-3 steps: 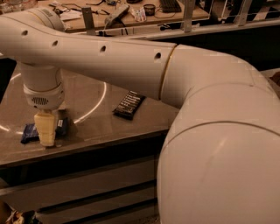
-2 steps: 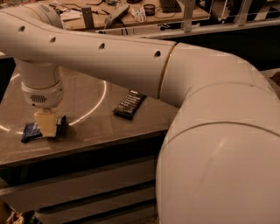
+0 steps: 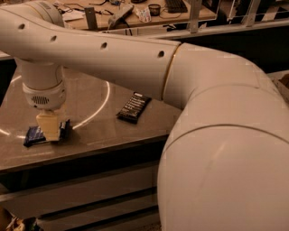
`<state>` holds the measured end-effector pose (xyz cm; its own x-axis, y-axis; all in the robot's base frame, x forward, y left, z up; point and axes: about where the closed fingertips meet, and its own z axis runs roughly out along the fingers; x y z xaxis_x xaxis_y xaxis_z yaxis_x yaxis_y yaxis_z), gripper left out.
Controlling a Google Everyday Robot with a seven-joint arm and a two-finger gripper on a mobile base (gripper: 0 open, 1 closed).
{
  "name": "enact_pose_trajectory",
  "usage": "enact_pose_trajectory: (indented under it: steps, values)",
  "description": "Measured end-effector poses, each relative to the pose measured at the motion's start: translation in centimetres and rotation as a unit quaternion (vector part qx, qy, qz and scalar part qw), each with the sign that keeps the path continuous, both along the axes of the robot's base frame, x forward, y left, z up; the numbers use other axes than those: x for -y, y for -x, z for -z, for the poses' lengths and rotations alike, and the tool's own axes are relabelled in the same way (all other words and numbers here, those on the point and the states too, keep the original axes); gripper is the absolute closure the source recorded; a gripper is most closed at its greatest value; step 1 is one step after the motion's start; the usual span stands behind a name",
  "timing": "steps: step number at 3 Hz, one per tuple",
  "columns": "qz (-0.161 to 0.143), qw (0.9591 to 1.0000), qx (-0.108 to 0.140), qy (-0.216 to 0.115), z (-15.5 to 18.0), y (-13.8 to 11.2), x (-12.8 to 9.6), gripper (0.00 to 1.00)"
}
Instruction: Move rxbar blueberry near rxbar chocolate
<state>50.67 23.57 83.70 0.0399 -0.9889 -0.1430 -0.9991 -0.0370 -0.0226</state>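
Observation:
The rxbar blueberry (image 3: 33, 135), in a dark blue wrapper, lies at the front left of the brown table (image 3: 95, 131). My gripper (image 3: 49, 128) points straight down onto the bar's middle, so the bar shows on both sides of it. The rxbar chocolate (image 3: 134, 107), in a black wrapper with white lettering, lies flat near the middle of the table, well to the right of the blue bar. My large white arm (image 3: 135, 58) crosses the whole view above the table.
A pale circular line (image 3: 100, 108) is marked on the tabletop between the two bars. The table's front edge (image 3: 90, 151) runs just below the blue bar. A cluttered desk (image 3: 135, 13) and a railing stand behind the table.
The gripper has shifted slightly upward over the blue bar. The blue bar sits in about the same place. The black bar has not moved.

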Motion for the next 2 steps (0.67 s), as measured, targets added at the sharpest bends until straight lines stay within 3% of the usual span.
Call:
enact_pose_trajectory:
  steps: [1, 2]
  values:
    - [0.031, 0.9967, 0.075, 0.004, -4.7, -2.6, 5.3, 1.0]
    - [0.081, 0.9805, 0.178, 0.021, -12.0, -7.1, 14.0, 1.0]
